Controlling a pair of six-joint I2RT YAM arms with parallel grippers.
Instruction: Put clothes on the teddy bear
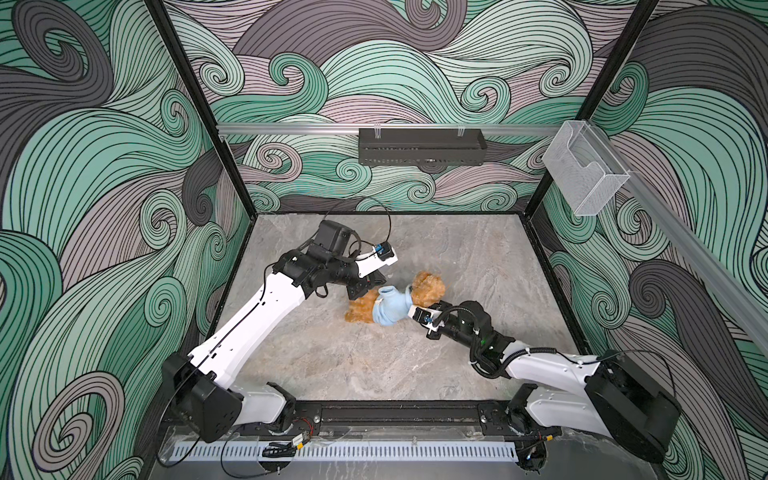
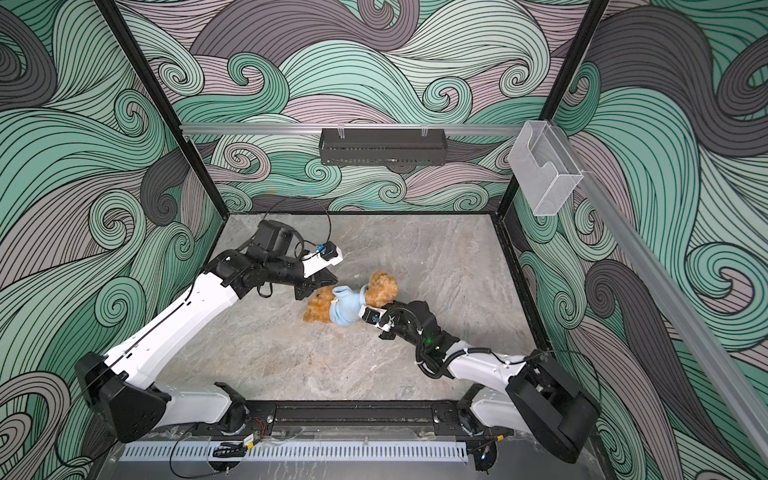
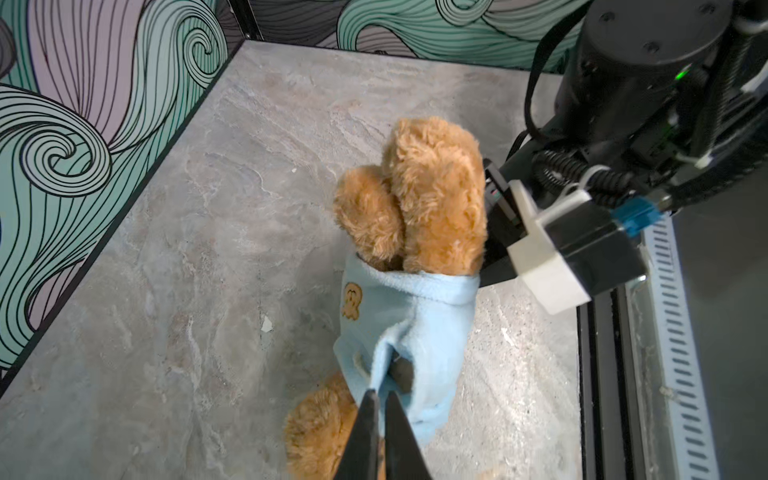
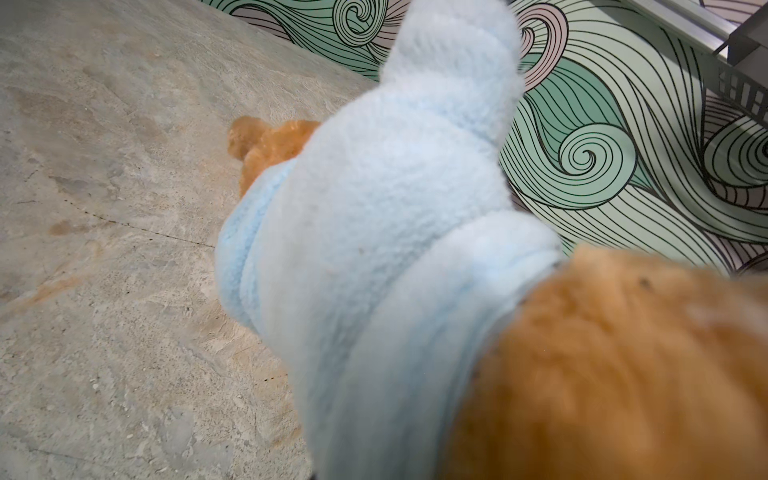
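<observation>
The teddy bear [image 1: 428,286] [image 2: 382,286] lies mid-table in both top views, head to the right, legs [image 1: 359,313] to the left. A light-blue garment [image 1: 390,307] [image 2: 347,309] wraps its torso. My left gripper [image 3: 382,395] is at the garment's leg end [image 1: 376,286], jaws shut on a fold of the blue fabric [image 3: 411,316]. A bear patch [image 3: 352,300] shows on the cloth. My right gripper [image 1: 411,309] is at the collar beside the head [image 3: 436,187]. Its fingertips are hidden under the garment [image 4: 374,208], whose collar is pulled taut into them.
A black tray [image 1: 422,146] hangs on the back rail and a silver-white wire-mesh bin [image 1: 586,170] on the right rail. Patterned walls close three sides. The black base rail [image 1: 374,415] runs along the front edge.
</observation>
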